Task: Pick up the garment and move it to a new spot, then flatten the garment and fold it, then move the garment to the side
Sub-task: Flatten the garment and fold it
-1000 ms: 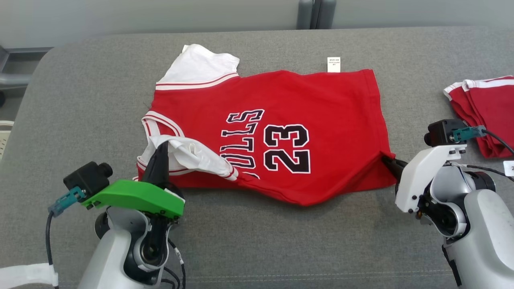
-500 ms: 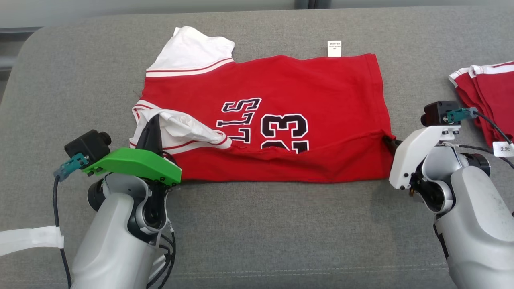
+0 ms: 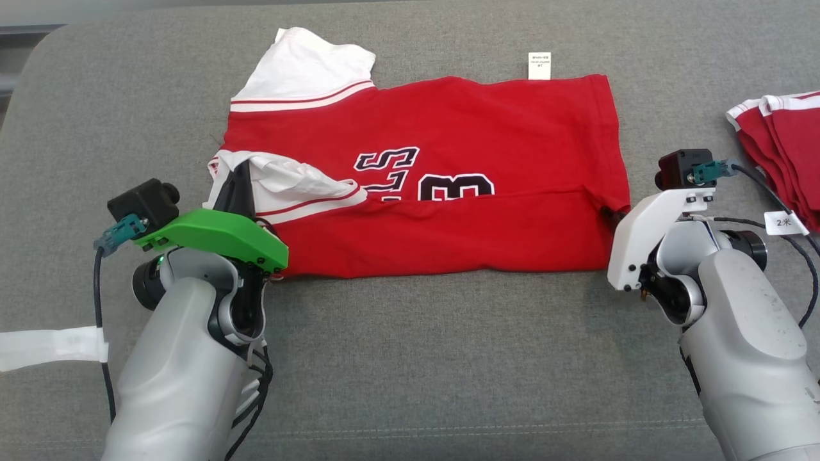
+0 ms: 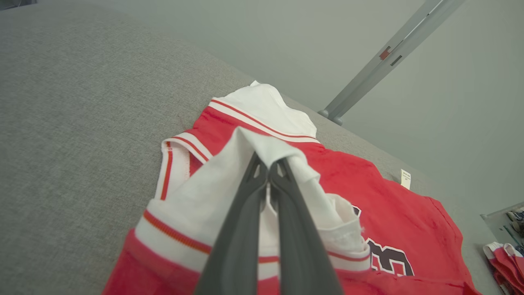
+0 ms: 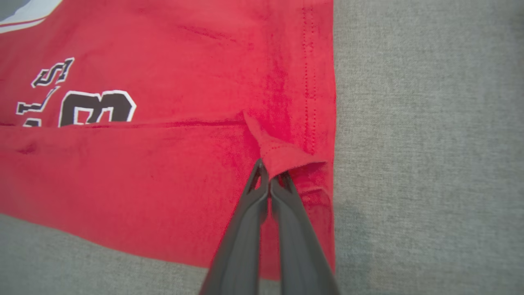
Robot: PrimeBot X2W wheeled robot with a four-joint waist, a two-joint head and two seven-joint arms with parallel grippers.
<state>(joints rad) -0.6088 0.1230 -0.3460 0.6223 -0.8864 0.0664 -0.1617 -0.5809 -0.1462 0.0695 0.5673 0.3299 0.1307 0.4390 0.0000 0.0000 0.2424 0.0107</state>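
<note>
A red jersey (image 3: 448,128) with white sleeves and black lettering lies spread on the grey cushion (image 3: 410,358), its near long edge folded over the number. My left gripper (image 3: 242,174) is shut on the near white sleeve (image 4: 254,147) at the jersey's left end, lifting it slightly. My right gripper (image 3: 613,216) is shut on a pinch of the red hem corner (image 5: 282,157) at the right end. The far white sleeve (image 3: 307,67) lies flat.
A second red and white garment (image 3: 785,147) lies folded at the cushion's right edge, close behind my right arm. A white care label (image 3: 539,65) sticks out of the jersey's far edge. White tape (image 3: 48,346) wraps a cable at lower left.
Both grippers have carried the jersey's near edge away from me, laying it over the lettering; the fold now covers half the number. The camera has tilted down too.
</note>
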